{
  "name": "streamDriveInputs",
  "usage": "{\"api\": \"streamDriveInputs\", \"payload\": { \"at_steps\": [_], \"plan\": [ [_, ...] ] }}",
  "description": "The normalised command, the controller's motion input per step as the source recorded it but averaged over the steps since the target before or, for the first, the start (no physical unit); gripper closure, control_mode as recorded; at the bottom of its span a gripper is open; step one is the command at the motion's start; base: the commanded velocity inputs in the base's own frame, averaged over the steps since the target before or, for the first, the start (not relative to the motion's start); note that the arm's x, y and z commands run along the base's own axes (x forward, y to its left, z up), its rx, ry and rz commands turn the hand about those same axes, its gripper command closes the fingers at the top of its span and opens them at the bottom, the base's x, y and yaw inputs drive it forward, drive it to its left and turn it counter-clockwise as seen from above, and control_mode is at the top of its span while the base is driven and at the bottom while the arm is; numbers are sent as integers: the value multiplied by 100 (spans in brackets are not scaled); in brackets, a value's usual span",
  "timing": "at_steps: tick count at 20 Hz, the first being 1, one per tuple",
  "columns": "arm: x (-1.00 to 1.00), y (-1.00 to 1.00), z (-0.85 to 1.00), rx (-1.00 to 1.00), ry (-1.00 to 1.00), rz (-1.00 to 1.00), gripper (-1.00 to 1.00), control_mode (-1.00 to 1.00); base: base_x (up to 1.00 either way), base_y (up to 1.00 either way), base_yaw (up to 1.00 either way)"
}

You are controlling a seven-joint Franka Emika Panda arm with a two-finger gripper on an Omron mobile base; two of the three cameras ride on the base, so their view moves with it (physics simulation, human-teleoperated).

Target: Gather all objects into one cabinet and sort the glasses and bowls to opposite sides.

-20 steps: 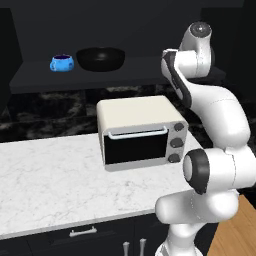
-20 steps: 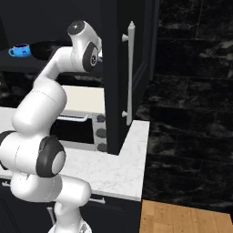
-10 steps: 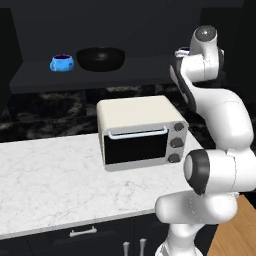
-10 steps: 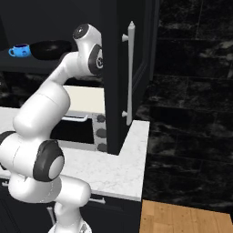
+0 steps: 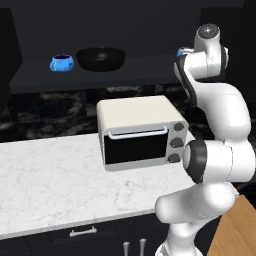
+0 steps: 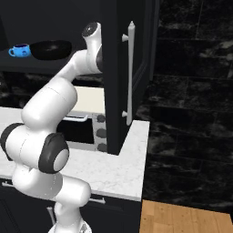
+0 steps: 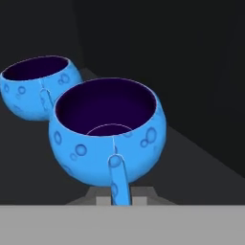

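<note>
In the hand view my gripper [image 7: 119, 200] is shut on the thin handle of a blue cup [image 7: 107, 131] with a dark purple inside. A second blue cup [image 7: 33, 88] stands just behind it to the left, on the dark cabinet floor [image 7: 191, 153]. In the left base view a sliver of blue cup [image 5: 184, 50] shows beside my wrist at the right end of the cabinet shelf [image 5: 140, 75]. Another blue cup [image 5: 62, 63] and the wide black bowl [image 5: 100, 58] sit together at the shelf's left end. The right base view shows this same cup [image 6: 19, 50] and bowl [image 6: 51, 49].
A beige toaster oven [image 5: 140, 132] stands on the white marble counter [image 5: 50, 185] under the shelf. An open black cabinet door [image 6: 116, 77] with a long silver handle [image 6: 130, 73] stands right of my arm. Black drawers [image 5: 82, 232] run below the counter.
My arm's upper part and wrist have swung to the right, further into the right end of the cabinet. The cup and bowl on the left have stayed put.
</note>
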Motion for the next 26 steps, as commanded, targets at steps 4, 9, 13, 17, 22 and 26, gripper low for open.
{"api": "streamDriveInputs", "payload": {
  "at_steps": [4, 9, 13, 17, 22, 26],
  "plan": [
    [22, -14, 0, 0, 0, 0, 100, -100, 0, 0, 0],
    [19, 0, 0, 0, 0, 0, -100, -100, 0, 0, 0],
    [3, 0, 0, 0, 0, 0, -100, -100, 0, 0, 0],
    [-49, 18, 0, 0, -4, 0, -100, -100, 0, 0, 0],
    [-81, 55, 0, 0, -3, 1, -100, -100, 0, 0, 0],
    [-71, 76, 0, 0, 0, 6, -100, -100, 0, 0, 0]
  ]
}}
